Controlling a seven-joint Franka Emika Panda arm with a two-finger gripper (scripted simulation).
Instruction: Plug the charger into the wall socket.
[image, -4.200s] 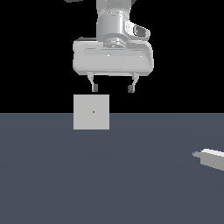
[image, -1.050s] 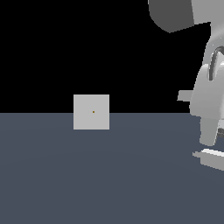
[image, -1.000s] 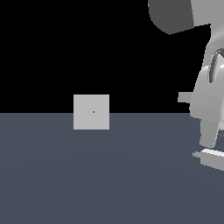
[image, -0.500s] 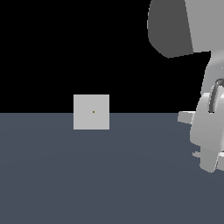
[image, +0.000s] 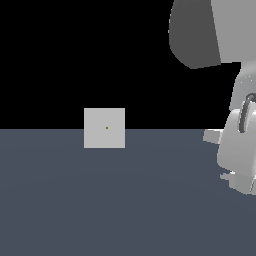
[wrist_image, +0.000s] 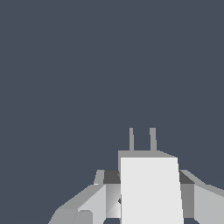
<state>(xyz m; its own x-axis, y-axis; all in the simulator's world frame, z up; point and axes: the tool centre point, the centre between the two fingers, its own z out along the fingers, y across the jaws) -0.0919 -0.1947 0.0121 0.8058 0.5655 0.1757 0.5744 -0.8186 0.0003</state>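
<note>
Down at the exterior view's right edge, the tool (image: 239, 172) sits low over the worktop (image: 125, 200), its body hiding most of the charger (wrist_image: 151, 188) from that camera. The wrist view settles it: the pale block fills the gap between the two fingers (wrist_image: 189, 194), which press against its sides, two thin prongs (wrist_image: 142, 139) pointing away from the palm. So the tool appears clamped on the charger. The wall socket (image: 104, 128) stands upright well apart, toward the exterior view's left, with its orange dot (image: 106, 128) marking the target. To do this step well, confirm the grasp is square before lifting, raise the block clear of the worktop, then turn the prongs to face the plate and line them up on the dot before pushing in slowly and straight.
</note>
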